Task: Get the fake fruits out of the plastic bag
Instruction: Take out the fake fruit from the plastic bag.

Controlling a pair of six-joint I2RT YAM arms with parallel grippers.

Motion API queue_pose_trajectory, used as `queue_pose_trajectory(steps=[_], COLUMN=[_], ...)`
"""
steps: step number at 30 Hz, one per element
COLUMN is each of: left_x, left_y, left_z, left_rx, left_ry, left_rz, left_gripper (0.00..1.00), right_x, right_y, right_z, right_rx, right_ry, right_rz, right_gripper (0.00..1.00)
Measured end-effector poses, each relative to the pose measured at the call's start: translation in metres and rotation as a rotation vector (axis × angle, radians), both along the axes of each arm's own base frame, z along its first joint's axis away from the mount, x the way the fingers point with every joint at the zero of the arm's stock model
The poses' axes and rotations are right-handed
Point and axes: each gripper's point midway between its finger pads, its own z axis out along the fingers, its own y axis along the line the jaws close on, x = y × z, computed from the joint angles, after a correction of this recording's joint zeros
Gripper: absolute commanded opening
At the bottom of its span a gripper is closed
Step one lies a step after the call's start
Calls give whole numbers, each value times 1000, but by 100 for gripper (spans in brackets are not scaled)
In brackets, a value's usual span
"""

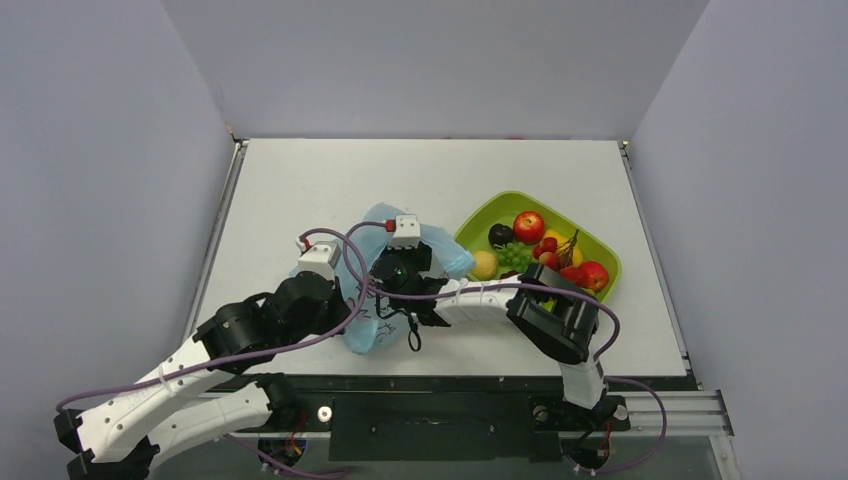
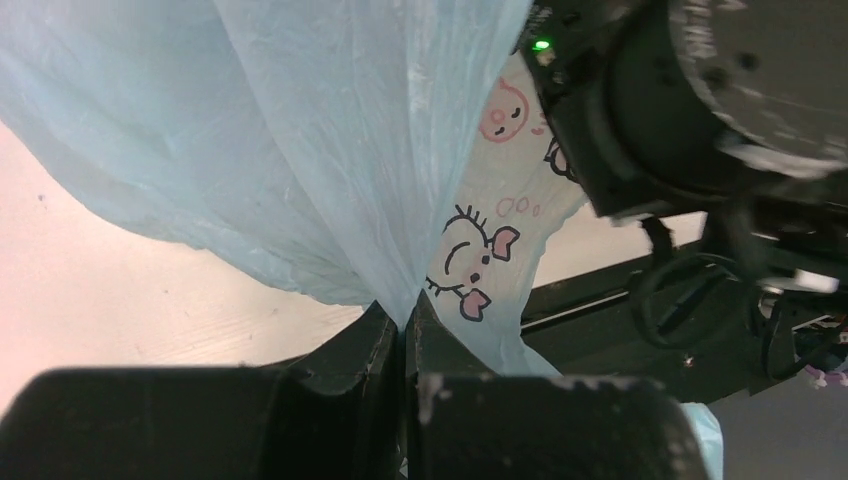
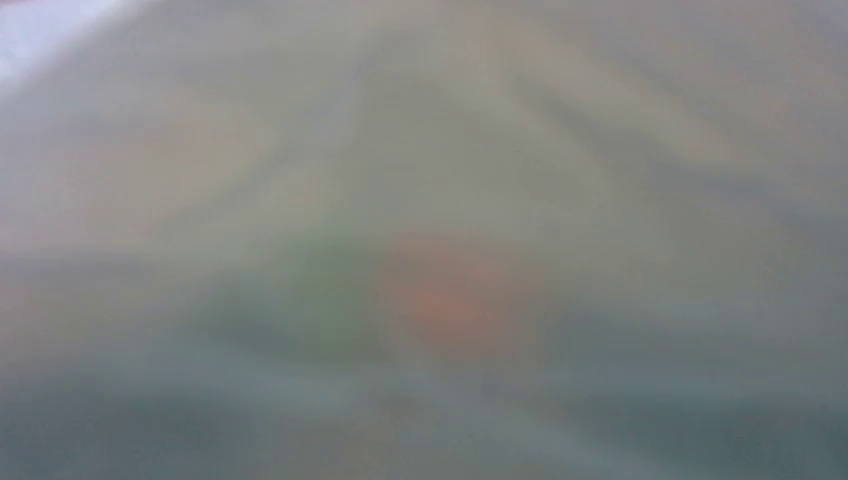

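Observation:
The light-blue plastic bag with cartoon drawings lies at the table's middle. It covers the upper middle of the left wrist view. My left gripper is shut on a pinched fold of the bag, at its near left side in the top view. My right wrist reaches into the bag's mouth, and its fingers are hidden inside. The right wrist view is a blur with an orange blob and a green blob. A red grape cluster lies in the tray.
A green tray to the right of the bag holds a red apple, a dark plum, green grapes, a lemon and a red fruit. The right arm's elbow sits close before the tray.

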Motion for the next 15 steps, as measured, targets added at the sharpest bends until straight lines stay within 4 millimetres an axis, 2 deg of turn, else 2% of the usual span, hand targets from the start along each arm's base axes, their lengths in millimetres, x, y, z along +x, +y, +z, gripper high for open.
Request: queue_pose_trajectory(steps=[3,6,10,15], left_x=[7,12,16,16], left_y=[-8,-14,-16,-14], left_z=[14,17,14,11], left_rx=[-14,-13,8,5], left_ry=[-28,-46,-48,-51], left_rz=[-13,-26,-34,-29], left_gripper=[0,0,0,0], right_x=[15,35,58,79], right_y=[8,15,21,24], right_z=[3,-3,-26,-59], right_rx=[21,36,22,-11], right_ry=[14,43,108,198], right_rz=[-18,-47,-89,-108], right_gripper=[99,99,98,89])
